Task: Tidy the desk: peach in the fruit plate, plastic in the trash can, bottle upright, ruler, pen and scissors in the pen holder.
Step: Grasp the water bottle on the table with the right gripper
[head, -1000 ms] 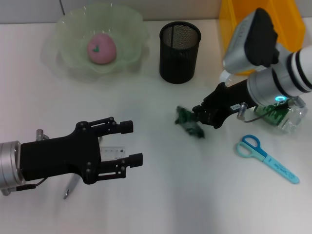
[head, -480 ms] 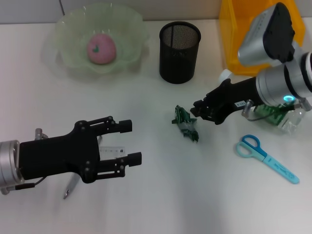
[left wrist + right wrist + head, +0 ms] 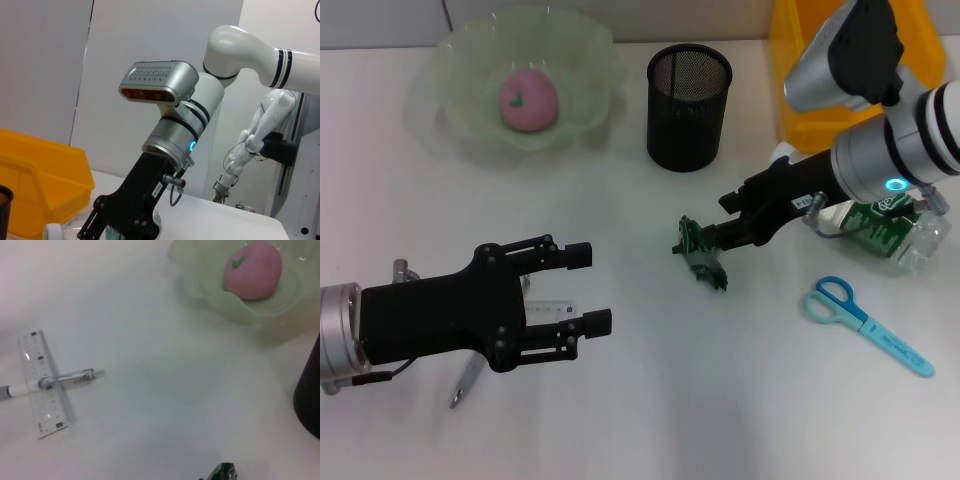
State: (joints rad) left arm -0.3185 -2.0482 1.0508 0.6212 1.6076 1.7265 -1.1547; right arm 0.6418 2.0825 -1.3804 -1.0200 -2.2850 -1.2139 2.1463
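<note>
Change: we are seeing the right end effector (image 3: 718,236) rising slightly and opening at the green plastic scrap (image 3: 701,254); the scrap itself is lying where it was, and the left arm is staying parked.
Step in hand: we are trying to pick the plastic off the tabletop (image 3: 650,400) for the yellow trash can (image 3: 798,55) (our reading, not a seen fact).
Doing it well: we are wanting the tips low and straddling the crumpled middle, closing fully before lifting, since thin film slips.
Right end effector: it is touching the scrap's near edge; its tips are opening.
Left end effector (image 3: 594,290): it is hovering spread wide, holding nothing, over the ruler (image 3: 552,310) and pen (image 3: 465,382).
</note>
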